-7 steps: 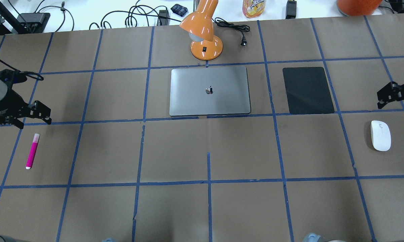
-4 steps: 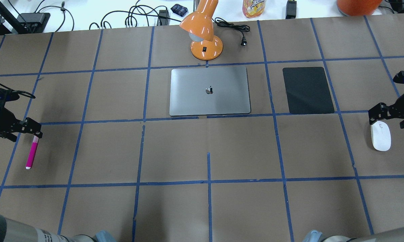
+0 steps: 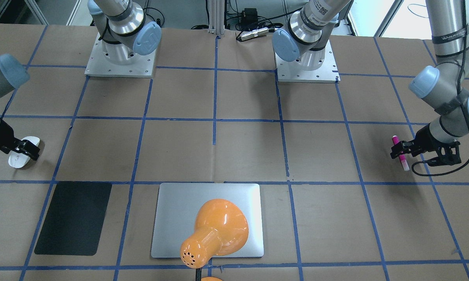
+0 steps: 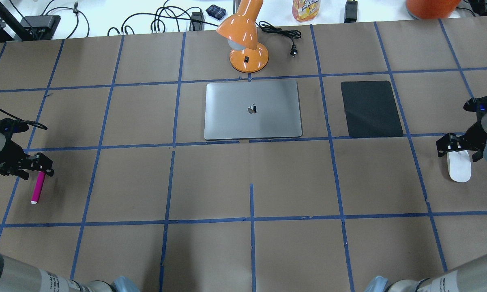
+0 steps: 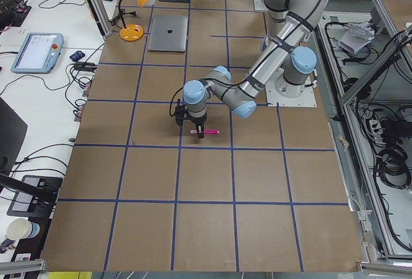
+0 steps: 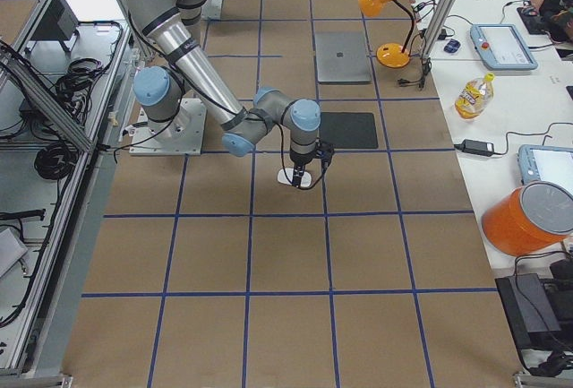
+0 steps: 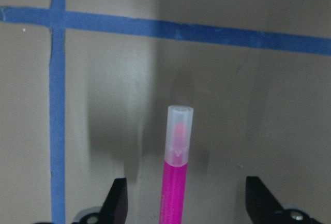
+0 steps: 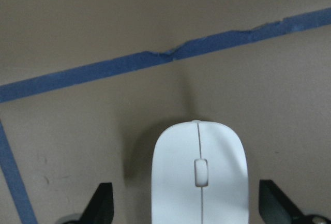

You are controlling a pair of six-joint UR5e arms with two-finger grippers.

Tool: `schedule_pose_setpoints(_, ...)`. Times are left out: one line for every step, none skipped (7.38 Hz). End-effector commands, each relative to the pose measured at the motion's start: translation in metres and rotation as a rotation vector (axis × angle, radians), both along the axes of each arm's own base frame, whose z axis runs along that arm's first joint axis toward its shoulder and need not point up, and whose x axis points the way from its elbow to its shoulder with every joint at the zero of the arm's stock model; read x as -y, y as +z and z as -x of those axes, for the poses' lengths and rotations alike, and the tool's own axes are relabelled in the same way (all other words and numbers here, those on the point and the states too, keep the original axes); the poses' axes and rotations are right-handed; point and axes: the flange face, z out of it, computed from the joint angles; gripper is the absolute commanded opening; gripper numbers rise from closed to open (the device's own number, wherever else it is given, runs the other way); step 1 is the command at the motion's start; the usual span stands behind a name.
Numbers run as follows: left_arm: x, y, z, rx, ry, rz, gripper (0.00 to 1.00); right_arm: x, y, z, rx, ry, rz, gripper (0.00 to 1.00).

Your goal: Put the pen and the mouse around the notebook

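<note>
Silver-grey notebook (image 4: 253, 109): lies closed and flat on the brown paper table (image 4: 251, 247).
Pen (image 4: 37, 187): flat on the table, well apart from the notebook, far off its left side and a little nearer the robot. The pale end points away from the robot.
Left gripper (image 7: 189, 202): low over the pen, just behind the pale end. Its fingers (image 7: 118, 199) are spread wide, one on each side of the magenta shaft, with clear gaps.
Mouse (image 4: 459, 170): flat on the table, far off the notebook's right side, beyond the black mat (image 4: 371, 108).
Right gripper (image 8: 187, 206): low over the mouse, jaws wide, one finger on each side and both clear of the shell.
Orange lamp (image 4: 247, 40): its base stands just past the notebook's far edge.
</note>
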Motion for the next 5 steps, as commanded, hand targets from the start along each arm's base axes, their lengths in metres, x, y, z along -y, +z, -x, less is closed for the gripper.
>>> schedule_pose_setpoints(-0.0037,-0.0068,0.0013,-0.015,-0.028,-0.008,0.38,-0.0014,-0.0043,0.0037,-0.001,-0.006,-0.006,1.00)
schedule_pose_setpoints(-0.0040,-0.0098,0.0005,-0.019,-0.036,-0.011,0.34,-0.0014,-0.0036,0.0037,-0.002,-0.008,-0.004,0.78)
schedule_pose_setpoints(-0.0033,-0.0098,-0.0002,-0.020,-0.068,-0.008,0.00,-0.0022,-0.0046,0.0031,0.002,-0.008,-0.009,0.56)
schedule_pose_setpoints(-0.0034,-0.0090,-0.0003,-0.017,-0.065,-0.008,0.00,-0.0021,-0.0045,0.0032,0.004,-0.008,-0.011,0.45)
schedule_pose_setpoints(-0.0029,-0.0054,0.0000,-0.010,-0.064,-0.006,0.00,0.0004,0.0024,0.0050,-0.004,-0.011,0.000,0.45)
